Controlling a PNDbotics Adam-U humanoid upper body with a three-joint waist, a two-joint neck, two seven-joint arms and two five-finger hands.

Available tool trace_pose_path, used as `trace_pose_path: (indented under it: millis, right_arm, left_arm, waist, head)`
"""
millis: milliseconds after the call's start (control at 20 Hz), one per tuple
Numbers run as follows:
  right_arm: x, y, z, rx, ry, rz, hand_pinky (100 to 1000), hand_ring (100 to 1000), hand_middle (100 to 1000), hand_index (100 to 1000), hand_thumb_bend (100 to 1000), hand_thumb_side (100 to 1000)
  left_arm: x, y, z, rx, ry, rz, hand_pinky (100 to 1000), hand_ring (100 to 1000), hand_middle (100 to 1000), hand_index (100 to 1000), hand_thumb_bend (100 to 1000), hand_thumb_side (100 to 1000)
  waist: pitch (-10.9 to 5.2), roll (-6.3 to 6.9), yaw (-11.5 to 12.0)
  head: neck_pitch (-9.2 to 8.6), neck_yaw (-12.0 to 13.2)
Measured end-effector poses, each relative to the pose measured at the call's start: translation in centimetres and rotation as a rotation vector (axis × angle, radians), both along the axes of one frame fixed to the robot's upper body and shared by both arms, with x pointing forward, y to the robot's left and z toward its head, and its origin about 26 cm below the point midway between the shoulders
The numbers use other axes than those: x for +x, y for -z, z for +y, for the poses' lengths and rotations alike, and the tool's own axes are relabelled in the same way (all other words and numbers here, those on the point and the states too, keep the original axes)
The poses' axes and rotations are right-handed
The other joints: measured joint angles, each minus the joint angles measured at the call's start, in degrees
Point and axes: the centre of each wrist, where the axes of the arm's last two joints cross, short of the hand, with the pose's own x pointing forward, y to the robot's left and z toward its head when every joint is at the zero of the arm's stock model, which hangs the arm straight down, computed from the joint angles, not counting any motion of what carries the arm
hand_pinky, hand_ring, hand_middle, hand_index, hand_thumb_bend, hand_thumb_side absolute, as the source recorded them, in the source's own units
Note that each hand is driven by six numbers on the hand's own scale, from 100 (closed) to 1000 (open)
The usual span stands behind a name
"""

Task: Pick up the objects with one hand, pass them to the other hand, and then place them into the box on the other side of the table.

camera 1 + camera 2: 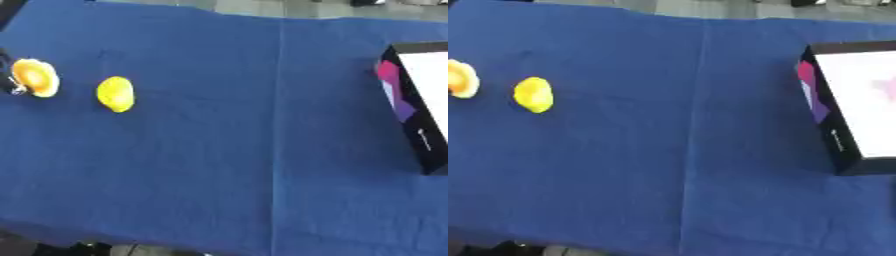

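A blue cloth [262,150] covers the table. At its left side lies a yellow fruit [115,93], with an orange-yellow object [35,77] just beside it at the left edge. There a dark hand [9,75] touches that object; its fingers' state cannot be told. At the right stands a black box [833,135] with a white inside and a pink-and-purple side panel; its small white marking cannot be read.

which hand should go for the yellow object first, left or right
Left. The yellow object lies near the table's left edge, beside an orange-yellow object; the box sits far right. Neither robot hand clearly shows, so this rests on position alone.
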Motion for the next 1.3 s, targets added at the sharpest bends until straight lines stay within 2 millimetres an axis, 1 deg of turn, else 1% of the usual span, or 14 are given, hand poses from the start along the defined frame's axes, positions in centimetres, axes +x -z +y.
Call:
trace_pose_path:
  millis: [50, 250, 350, 400, 450, 550, 600, 650, 700, 750, 950, 1200, 1250, 1300]
  right_arm:
    - [0.05, -0.01, 0.06, -0.002, -0.002, 0.001, 920, 1000, 910, 1000, 100, 470]
    - [0.11, 0.03, 0.15, -0.002, -0.003, 0.002, 921, 1000, 910, 1000, 100, 470]
    - [0.1, 0.05, 0.15, -0.006, -0.001, 0.003, 921, 1000, 910, 1000, 100, 470]
    - [0.09, 0.06, 0.15, -0.008, 0.0, 0.003, 922, 1000, 911, 1000, 100, 470]
    - [0.07, 0.09, 0.14, -0.008, 0.001, 0.005, 922, 1000, 911, 1000, 100, 470]
    - [0.04, 0.15, 0.12, -0.009, 0.002, 0.01, 922, 1000, 911, 1000, 100, 470]
    - [0.04, 0.15, 0.12, -0.01, 0.001, 0.011, 922, 1000, 911, 1000, 100, 470]
    - [0.04, 0.15, 0.12, -0.01, 0.001, 0.013, 923, 1000, 910, 1000, 100, 470]
    - [0.03, 0.16, 0.12, -0.01, 0.001, 0.013, 923, 1000, 910, 1000, 100, 470]
    - [0.02, 0.18, 0.11, -0.01, 0.0, 0.014, 923, 1000, 910, 1000, 100, 470]
    - [-0.04, 0.27, 0.08, -0.012, 0.0, 0.02, 923, 1000, 910, 1000, 100, 470]
    - [-0.14, 0.44, 0.02, -0.014, 0.0, 0.032, 924, 1000, 911, 1000, 100, 470]
    - [-0.15, 0.44, 0.02, -0.014, 0.0, 0.034, 924, 1000, 911, 1000, 100, 489]
    - [-0.15, 0.45, 0.01, -0.014, 0.0, 0.035, 924, 1000, 910, 1000, 100, 470]
  left_arm:
    - [0.04, 0.01, 0.04, -0.013, 0.001, -0.001, 855, 825, 772, 827, 457, 212]
    - [0.09, 0.27, 0.25, -0.037, 0.001, 0.014, 827, 818, 750, 765, 477, 175]
    - [0.13, 0.17, 0.23, -0.033, 0.0, 0.019, 821, 816, 745, 742, 472, 136]
    - [0.15, 0.11, 0.21, -0.028, -0.002, 0.022, 815, 813, 738, 718, 476, 100]
    - [0.17, 0.07, 0.18, -0.021, -0.003, 0.025, 812, 810, 733, 707, 471, 100]
    - [0.19, 0.09, 0.12, -0.002, -0.008, 0.036, 794, 790, 698, 668, 414, 100]
    - [0.2, 0.09, 0.11, 0.006, -0.011, 0.04, 790, 784, 688, 640, 358, 100]
    - [0.2, 0.09, 0.11, 0.013, -0.014, 0.043, 789, 780, 683, 628, 331, 100]
    - [0.2, 0.1, 0.09, 0.017, -0.015, 0.044, 786, 772, 671, 600, 275, 100]
    - [0.21, 0.1, 0.08, 0.019, -0.015, 0.045, 781, 765, 662, 584, 245, 102]
    - [0.21, 0.09, 0.05, 0.016, -0.013, 0.043, 767, 736, 626, 540, 204, 112]
    - [0.23, -0.03, -0.11, 0.007, 0.0, 0.024, 751, 700, 587, 483, 193, 111]
    - [0.23, -0.04, -0.16, 0.008, 0.002, 0.019, 747, 691, 578, 472, 194, 110]
    - [0.23, -0.12, -0.24, 0.01, 0.005, 0.011, 747, 687, 575, 469, 189, 108]
  waist:
    - [0.06, 0.0, -0.14]
    - [0.18, 0.0, -0.41]
    - [0.23, 0.0, -0.45]
    - [0.23, 0.0, -0.45]
    - [0.23, 0.0, -0.45]
    - [0.23, 0.0, -0.45]
    - [0.23, 0.0, -0.45]
    - [0.23, 0.0, -0.45]
    - [0.23, 0.0, -0.45]
    - [0.23, 0.0, -0.45]
    - [0.23, 0.0, -0.38]
    - [0.23, 0.0, -0.12]
    - [0.23, 0.0, -0.12]
    - [0.22, 0.0, -0.11]
  head:
    - [-0.08, 0.02]
    - [-0.27, 0.08]
    - [-0.27, 0.23]
    - [-0.27, 0.28]
    - [-0.27, 0.29]
    - [-0.27, 0.33]
    - [-0.27, 0.35]
    - [-0.27, 0.35]
    - [-0.27, 0.34]
    - [-0.26, 0.28]
    - [-0.18, 0.15]
    - [0.04, -0.17]
    - [0.18, -0.24]
    - [0.29, -0.29]
